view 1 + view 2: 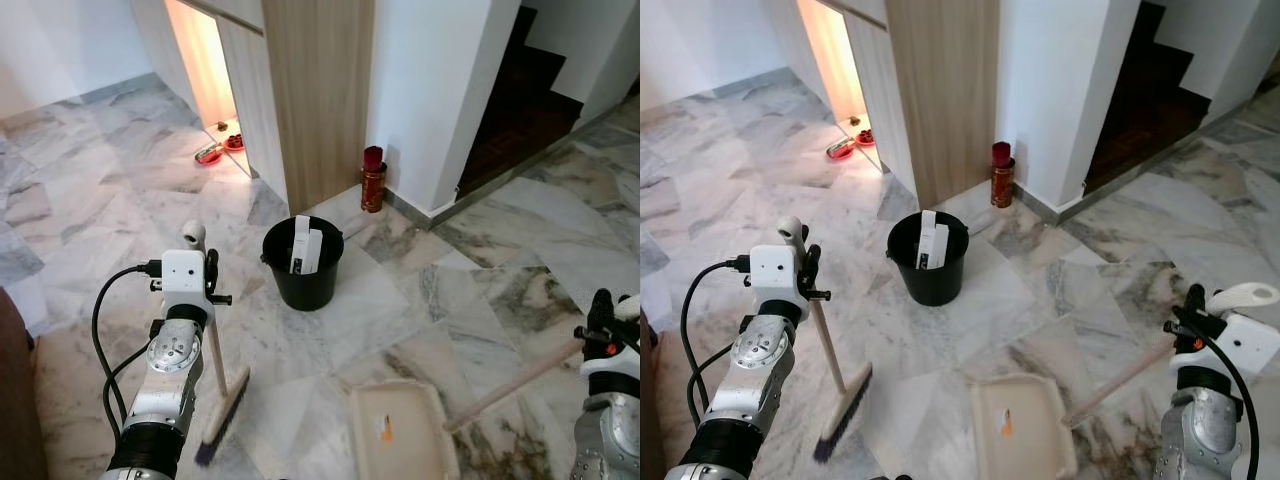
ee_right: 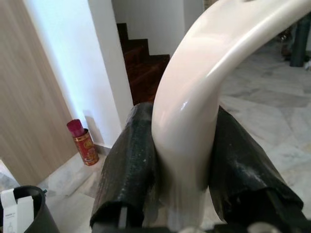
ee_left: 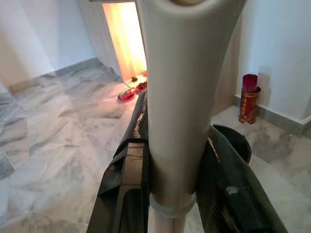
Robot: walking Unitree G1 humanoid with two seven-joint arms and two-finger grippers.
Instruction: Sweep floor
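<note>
Left claw point(image 3: 172, 194) was clamped on the broom point(image 1: 222, 410) near the top of its pale, smooth, round handle; the left wrist view showed both black fingers point(image 3: 125, 179) pressed against the shaft. The stick ran down at a slight tilt to a flat brush head with dark bristles, resting on the marble floor point(image 1: 90, 200) at about 7 o'clock in the left eye view.

Right claw point(image 2: 182, 160) was shut around the curved, glossy cream grip of the dustpan point(image 1: 400, 428). Its long wooden handle slanted from the claw at 4 o'clock down to the shallow cream rectangular tray at 6 o'clock, lying flat on the floor, with a small orange scrap on it.

Floor: polished grey-white veined marble tiles. A round black bucket point(image 1: 303, 265) stood near centre, holding upright white boxes. A red and gold cylindrical tin point(image 1: 373, 181) stood against the base of the white wall at 12 o'clock.

The eye views gave the brush head and tray; the wrist views gave the finger contact. The right wrist view also showed dark stairs point(image 2: 146, 53) beyond the white wall.
</note>
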